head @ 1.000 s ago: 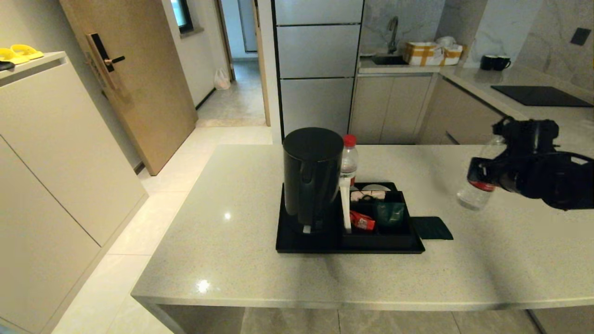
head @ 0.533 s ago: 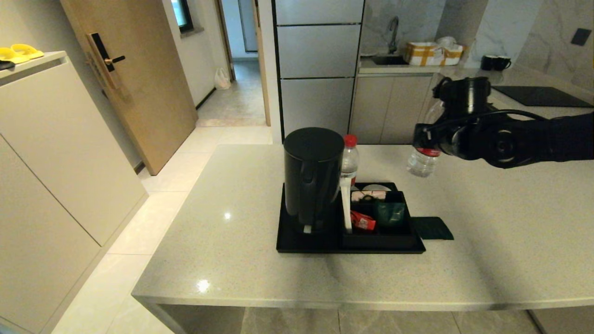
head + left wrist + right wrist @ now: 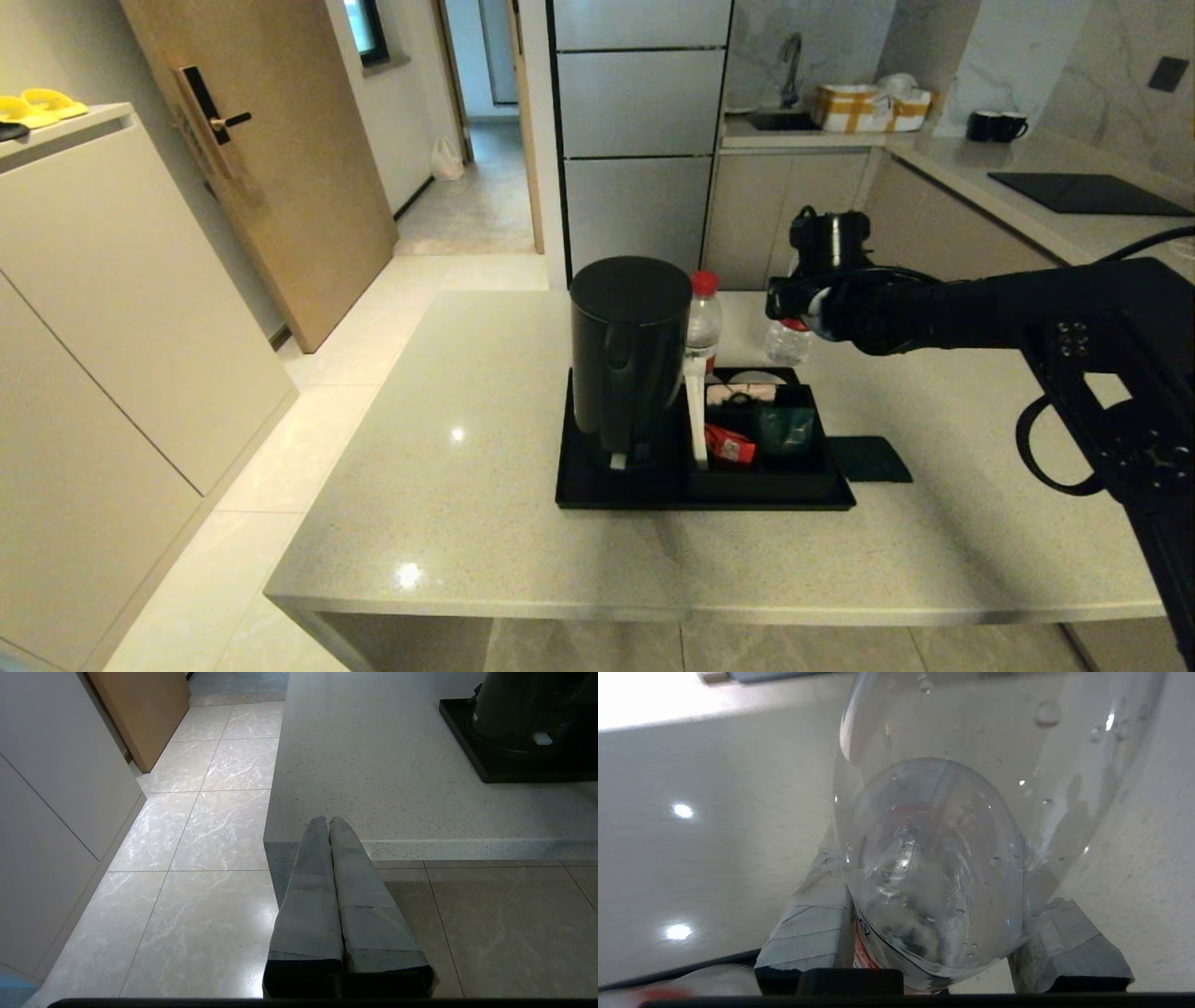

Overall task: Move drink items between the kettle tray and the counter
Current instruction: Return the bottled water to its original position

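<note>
we hold a water bottle (image 3: pixel 787 342) clamped at its label in the right gripper (image 3: pixel 792 313) above the kettle tray (image 3: pixel 597 485)'s far edge — left gripper (image 3: pixel 329 826) pressed closed, parked off the counter (image 3: pixel 467 467) — and judge that descending carelessly could topple the standing bottle (image 3: pixel 703 322) beside the kettle (image 3: pixel 627 355).

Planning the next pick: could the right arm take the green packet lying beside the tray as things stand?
Probably not yet: the right hand is shut on a water bottle, above the counter behind the tray. The packet itself lies uncovered.
</note>
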